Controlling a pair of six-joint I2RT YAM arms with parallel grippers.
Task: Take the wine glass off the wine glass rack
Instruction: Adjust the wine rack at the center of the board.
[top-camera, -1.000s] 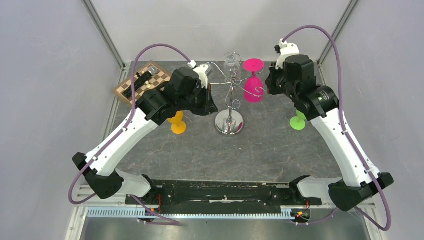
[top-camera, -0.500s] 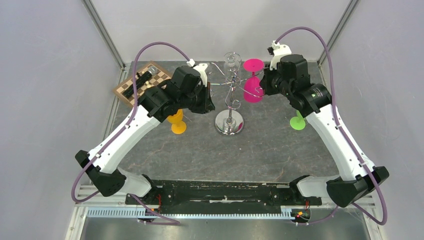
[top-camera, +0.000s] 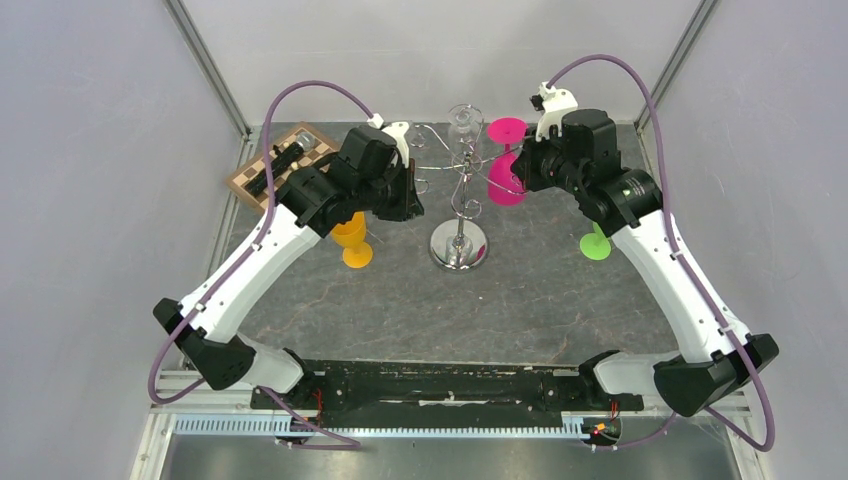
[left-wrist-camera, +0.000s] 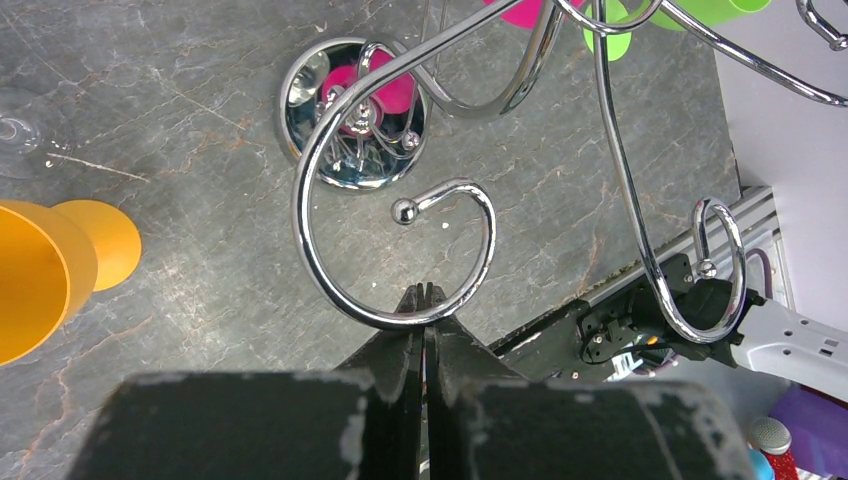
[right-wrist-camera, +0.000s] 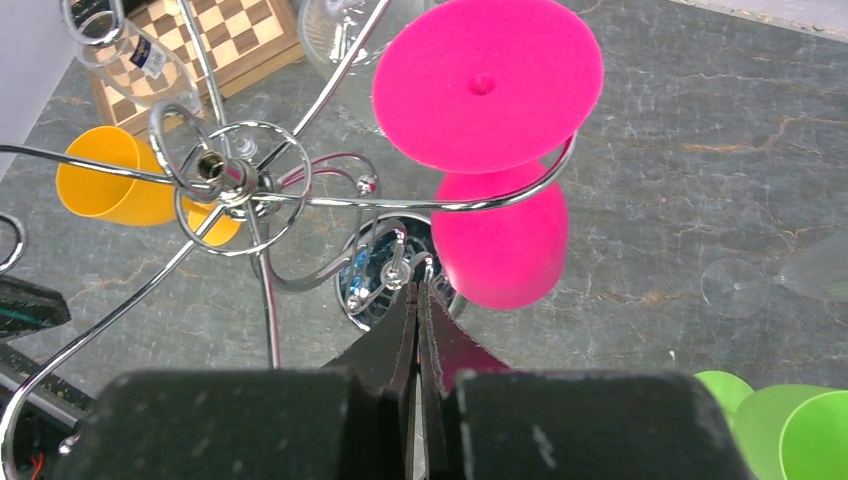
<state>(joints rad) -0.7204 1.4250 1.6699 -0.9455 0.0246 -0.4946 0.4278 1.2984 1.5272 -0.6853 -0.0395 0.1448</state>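
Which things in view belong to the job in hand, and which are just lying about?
Job: shiny chrome wire wine glass rack; pink plastic wine glass hanging upside down on it; clear wine glass hanging there too.
Lying about: orange plastic wine glass; green plastic wine glass; wooden chessboard.

Finding: I can read no text, number or brand in any view.

Noted but not legible:
- A small dark label (right-wrist-camera: 150, 58) with pale marks, on an item lying by the chessboard (right-wrist-camera: 215, 40) in my right wrist view. The characters are too small to make out.
- A small green sticker (top-camera: 632, 196) on my right arm in the top view. I cannot tell whether it carries any writing.
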